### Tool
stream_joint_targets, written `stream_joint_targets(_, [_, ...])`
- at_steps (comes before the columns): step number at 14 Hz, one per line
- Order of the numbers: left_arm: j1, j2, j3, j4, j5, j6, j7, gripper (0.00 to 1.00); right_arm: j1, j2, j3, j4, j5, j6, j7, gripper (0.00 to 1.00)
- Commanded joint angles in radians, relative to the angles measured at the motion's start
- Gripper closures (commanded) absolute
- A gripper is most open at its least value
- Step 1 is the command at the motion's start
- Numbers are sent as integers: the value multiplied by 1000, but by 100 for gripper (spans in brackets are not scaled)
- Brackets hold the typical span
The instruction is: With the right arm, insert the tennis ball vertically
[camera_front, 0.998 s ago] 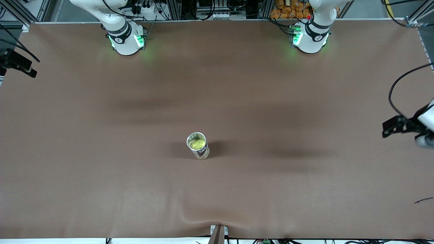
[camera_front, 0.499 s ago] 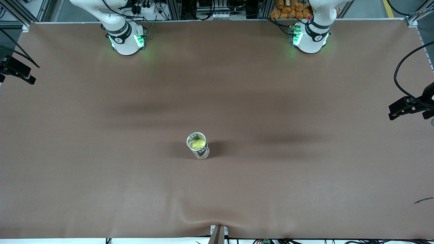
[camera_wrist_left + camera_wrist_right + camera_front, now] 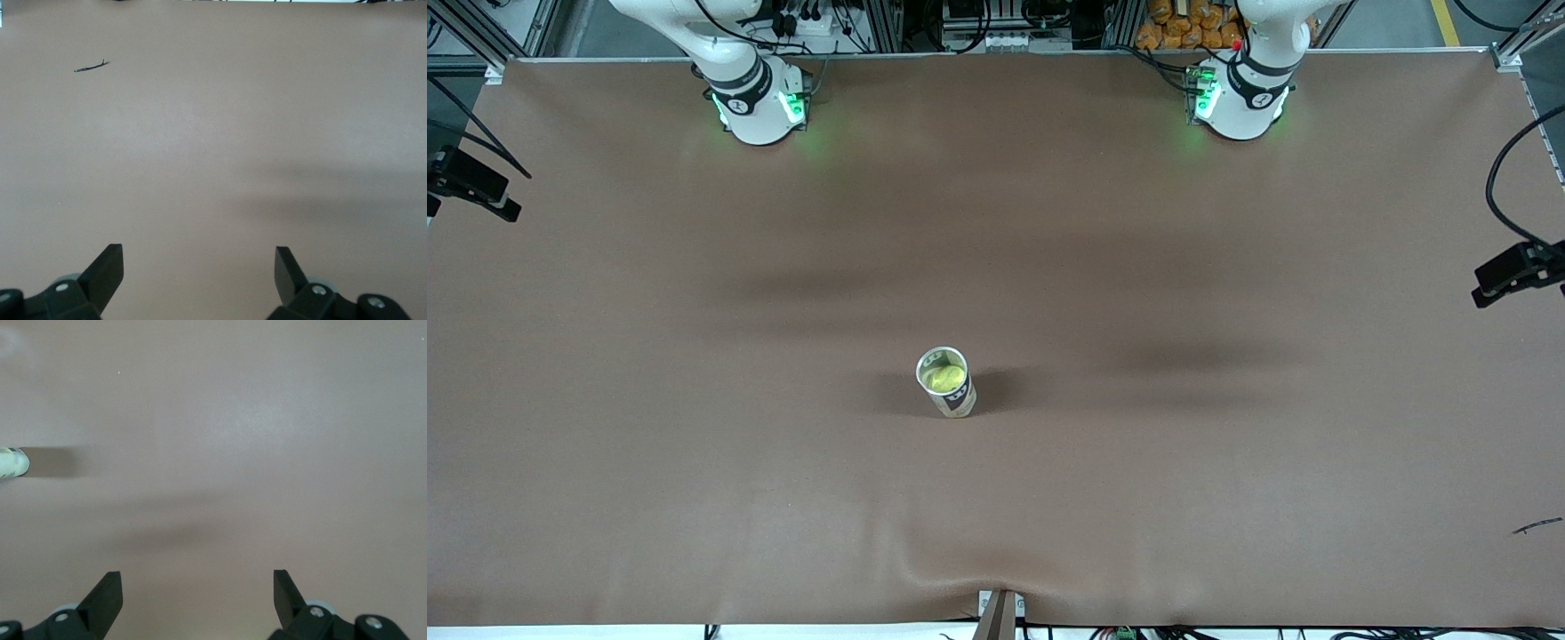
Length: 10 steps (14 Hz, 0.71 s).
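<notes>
A yellow-green tennis ball sits inside an upright white can with an open top, in the middle of the brown table. In the right wrist view the can shows only as a sliver at the picture's edge. My right gripper is open and empty over bare table, off at the right arm's end. My left gripper is also open and empty over bare table at the left arm's end. Both hands are far from the can.
A small dark sliver lies on the table at the left arm's end, nearer the front camera, and shows as a sliver in the left wrist view. The table cover has a ripple at its front edge.
The left arm's hand has drawn away toward its end of the table and nearly out of the front view. The right arm's hand shifted only slightly. Can and ball have not moved.
</notes>
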Motion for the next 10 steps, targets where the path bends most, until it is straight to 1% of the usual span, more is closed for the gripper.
stream_joint_targets(1, [-106,-80,93,-74,-23,-30,-59,0,8,9,-4,20,-3,-7,-9,0])
stream_joint_targets(3, [-175,-115,108,-124,-23,-31,-122,0,8,9,-6,20,-3,-7,-9,0])
stream_joint_targets(4, [-218,-132,143,-149,-23,-28,-138,0,8,9,-4,20,-3,-7,-9,0])
stream_joint_targets(5, [-284,-159,203,-177,-23,-28,-139,0,8,9,-4,20,-3,-7,-9,0])
stream_joint_targets(6, [-316,-179,232,-203,-23,-26,-138,0,8,9,-4,20,-3,-9,-9,0])
stream_joint_targets(10, [-312,-239,239,-275,-52,-23,-123,0,8,9,-4,20,-3,-9,-7,0])
